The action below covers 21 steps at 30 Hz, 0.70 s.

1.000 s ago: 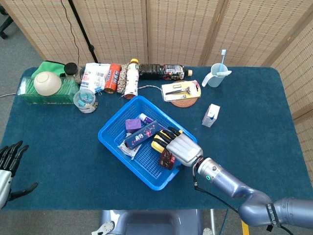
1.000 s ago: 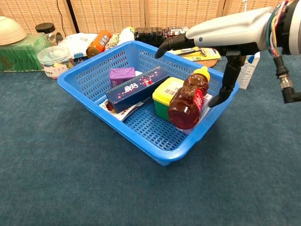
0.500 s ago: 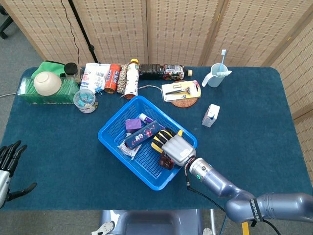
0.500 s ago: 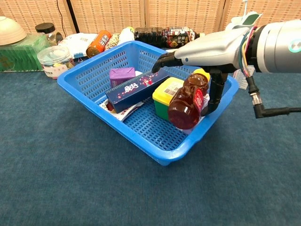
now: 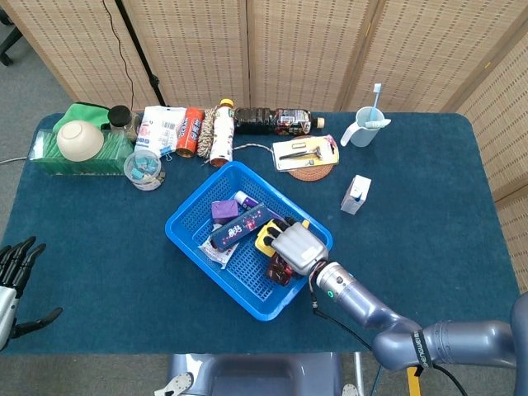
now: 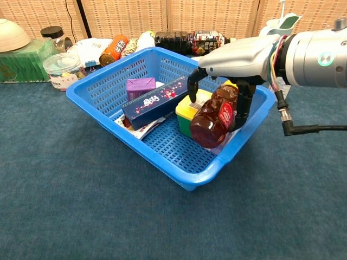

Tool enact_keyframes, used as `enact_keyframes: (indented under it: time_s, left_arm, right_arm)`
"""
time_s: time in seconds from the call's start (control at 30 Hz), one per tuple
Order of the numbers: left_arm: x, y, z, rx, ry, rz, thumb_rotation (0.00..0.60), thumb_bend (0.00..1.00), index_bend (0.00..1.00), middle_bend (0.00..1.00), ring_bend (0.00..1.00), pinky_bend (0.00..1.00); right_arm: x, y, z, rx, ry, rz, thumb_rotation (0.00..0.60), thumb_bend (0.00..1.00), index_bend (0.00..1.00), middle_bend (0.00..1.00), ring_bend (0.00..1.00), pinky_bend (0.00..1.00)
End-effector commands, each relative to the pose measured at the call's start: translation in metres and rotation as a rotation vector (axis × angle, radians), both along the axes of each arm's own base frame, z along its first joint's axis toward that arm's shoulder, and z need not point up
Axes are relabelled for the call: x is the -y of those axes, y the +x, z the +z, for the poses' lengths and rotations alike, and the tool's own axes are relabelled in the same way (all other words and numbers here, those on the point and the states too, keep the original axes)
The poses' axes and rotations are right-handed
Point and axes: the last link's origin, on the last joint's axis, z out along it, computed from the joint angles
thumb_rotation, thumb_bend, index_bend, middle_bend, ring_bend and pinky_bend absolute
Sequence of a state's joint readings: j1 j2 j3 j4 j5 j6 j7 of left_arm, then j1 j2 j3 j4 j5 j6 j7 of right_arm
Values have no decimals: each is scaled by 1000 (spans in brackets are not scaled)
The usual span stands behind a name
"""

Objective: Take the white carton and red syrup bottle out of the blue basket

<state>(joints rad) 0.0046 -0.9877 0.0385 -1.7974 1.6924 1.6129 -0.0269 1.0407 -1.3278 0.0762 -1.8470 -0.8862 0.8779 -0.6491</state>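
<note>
Grey and silver, the right hand [image 6: 227, 70] hung over the right-hand end of the blue basket [image 6: 108, 103] at the centre of the chest view, its dark fingers [image 6: 240, 103] coming down on either side of the red syrup bottle [image 6: 214, 116]. Whether they had closed on the bottle or only bracketed it I could not tell; a fingertip looked to touch its right flank, and the bottle lay tilted, cap toward the far wall.

Judged from that, the main risk was a weak pinch on a rounded, slick bottle: a lift might let it roll out and drop back in. Just left of it sat a yellow-lidded tub [image 6: 191, 105], touching the bottle, so a finger on that side could wedge against the tub and drag it up too. The basket was light and unanchored on the bench [image 6: 81, 216], and a finger snagging its mesh wall could tip or slide it.

A long dark blue box [image 6: 157, 100] and a purple box [image 6: 140, 86] lay further left in the basket. The white carton [image 5: 355, 195] stood on the bench at centre right of the head view, well apart from the basket.

The left hand [image 5: 16, 276] rested at the lower left edge of the head view, fingers spread, holding nothing.
</note>
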Motion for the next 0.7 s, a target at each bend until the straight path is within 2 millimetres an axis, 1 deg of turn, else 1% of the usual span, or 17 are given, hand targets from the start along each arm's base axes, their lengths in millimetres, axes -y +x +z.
enact_keyframes:
  time_s: [0.03,0.1,0.17,0.27,0.47,0.7]
  left_arm:
    - [0,0,0,0,0,0,600,43,0,0,0,0]
    - [0,0,0,1,-1,-1,600,43,0,0,0,0]
    - [0,0,0,1,-1,-1,600,42,0,0,0,0]
    - [0,0,1,3,0,-1,600,42,0,0,0,0]
    - [0,0,1,4,1,-1,600,43,0,0,0,0]
    - [0,0,0,1,0,-2,600,43,0,0,0,0]
  right_arm:
    - [-1,0,-3,10,4,13,600,138,430,353,253,310]
    - [-2,-1,-4,4,5,22,600,191,471,373,269,335]
    - [-1,-2,-6,-1,5,26,600,247,542,428,316,392]
    - [-1,-3,-7,0,11,21,600,290,605,488,366,466]
    - [-1,-4,-8,14,11,26,600,323,636,524,399,534]
    - [-2,4,4,89,-14,58,600,352,643,532,403,541]
